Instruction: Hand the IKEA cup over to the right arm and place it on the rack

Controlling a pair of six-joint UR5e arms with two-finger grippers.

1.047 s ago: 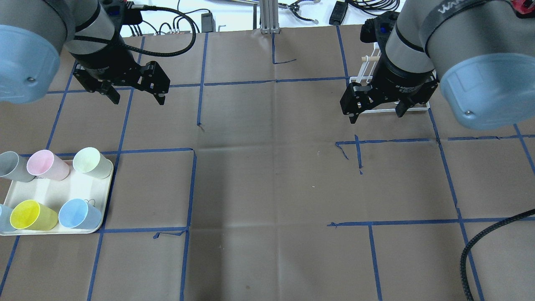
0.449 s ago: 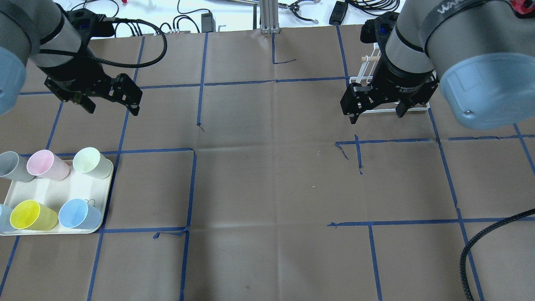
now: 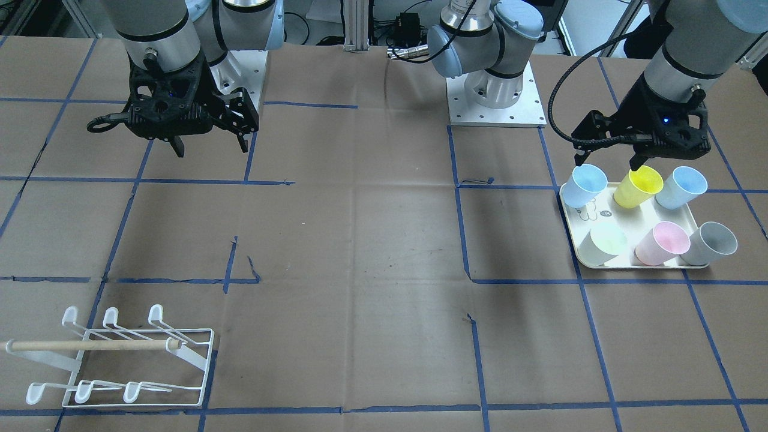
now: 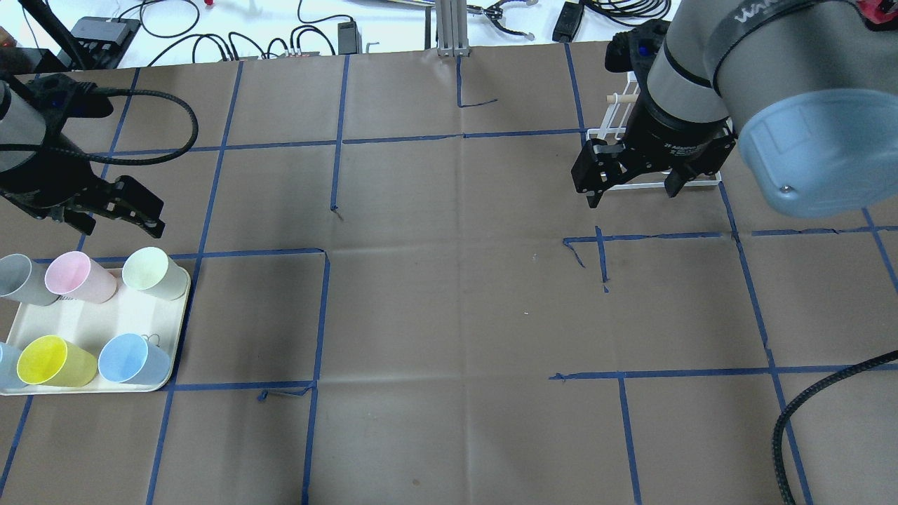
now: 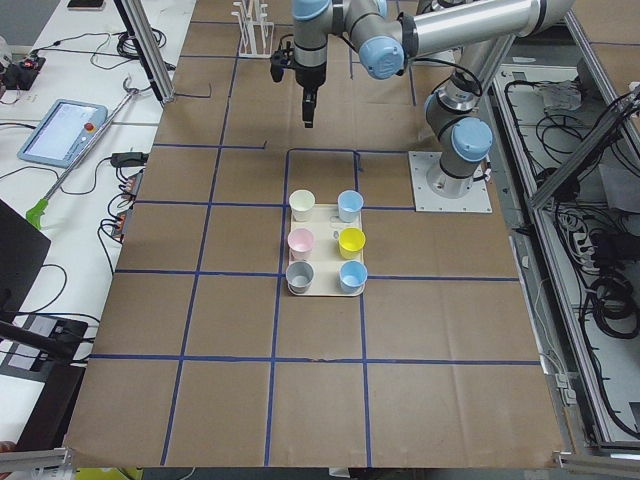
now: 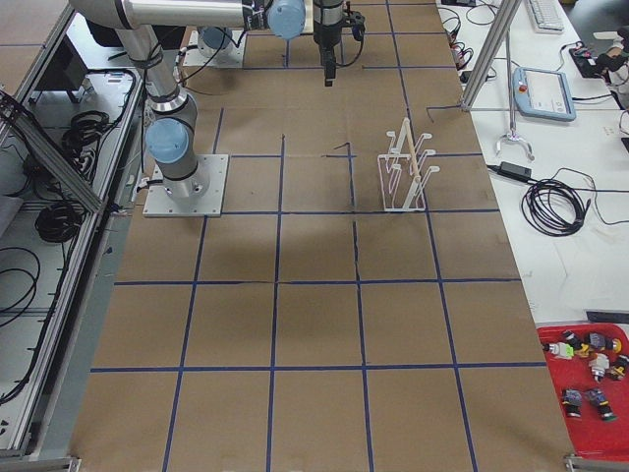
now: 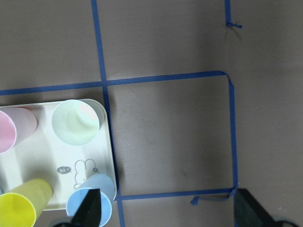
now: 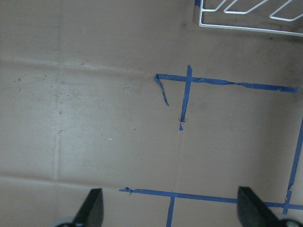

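Six cups [image 3: 639, 186] in total: blue, yellow, light blue, pale green, pink and grey. All stand upright in two rows of three on one cream tray [image 3: 625, 217]. None is gripped. The left gripper [image 3: 606, 162] hovers near the tray with fingers wide and empty, touching no cup. The right gripper [image 4: 631, 196] also has fingers wide and empty, up in the air near the one white wire rack [image 3: 120, 360]. The rack has six hooked prongs, one wooden dowel [image 3: 90, 345], and no cup on it.

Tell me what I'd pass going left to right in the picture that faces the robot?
White wire rack → silver base plate in the middle → cream tray with cups.
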